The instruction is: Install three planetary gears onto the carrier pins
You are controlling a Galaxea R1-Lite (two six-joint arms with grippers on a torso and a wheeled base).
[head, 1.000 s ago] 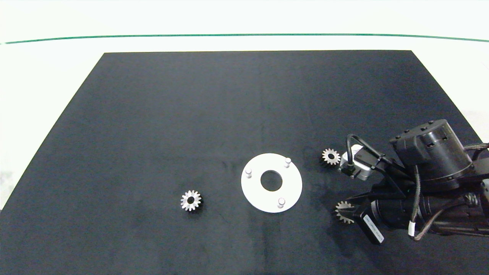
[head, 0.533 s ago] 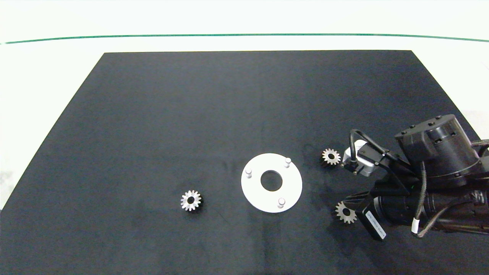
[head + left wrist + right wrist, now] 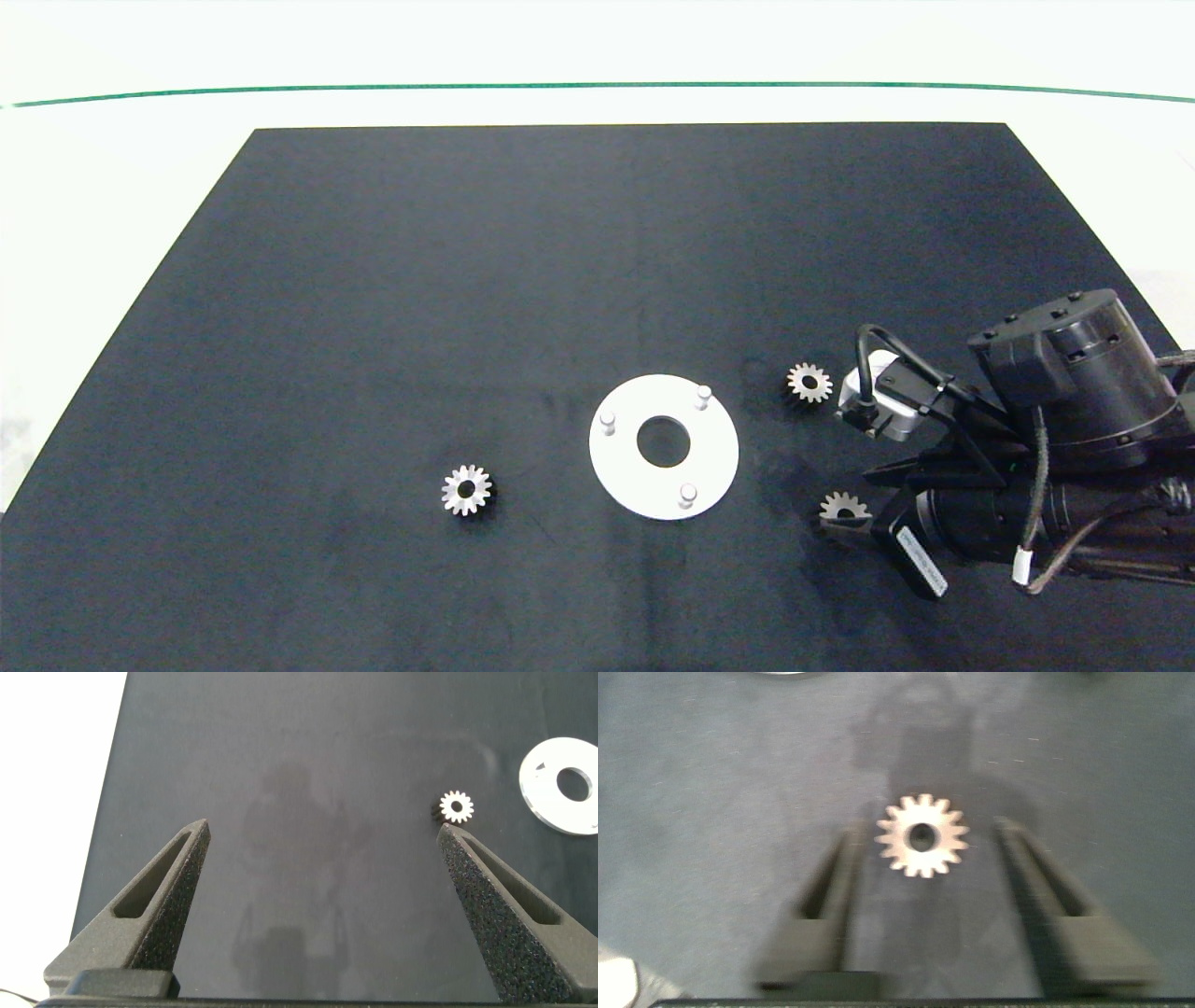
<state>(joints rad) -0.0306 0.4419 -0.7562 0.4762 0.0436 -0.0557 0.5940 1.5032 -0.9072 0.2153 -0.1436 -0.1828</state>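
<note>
The white carrier disc (image 3: 624,469) lies on the black mat with its three carrier pins (image 3: 703,396) standing bare. Three silver planetary gears lie flat: one left of the disc (image 3: 466,490), one to its right (image 3: 809,383), one at its near right (image 3: 843,507). My right gripper (image 3: 851,521) is open and straddles that near right gear (image 3: 922,837), one finger (image 3: 836,882) on either side, without touching it. My left gripper (image 3: 322,829) is open and empty over the mat's left part, with the left gear (image 3: 457,807) beyond one fingertip.
The black mat (image 3: 467,280) covers most of the white table; its left edge (image 3: 112,793) lies near my left gripper. The right arm's dark body (image 3: 1055,467) fills the near right corner. The disc's edge (image 3: 542,784) shows in the left wrist view.
The right arm drew back slightly to the right, then came down over the near right gear, now hiding its lower half. Gears and disc have not moved.
</note>
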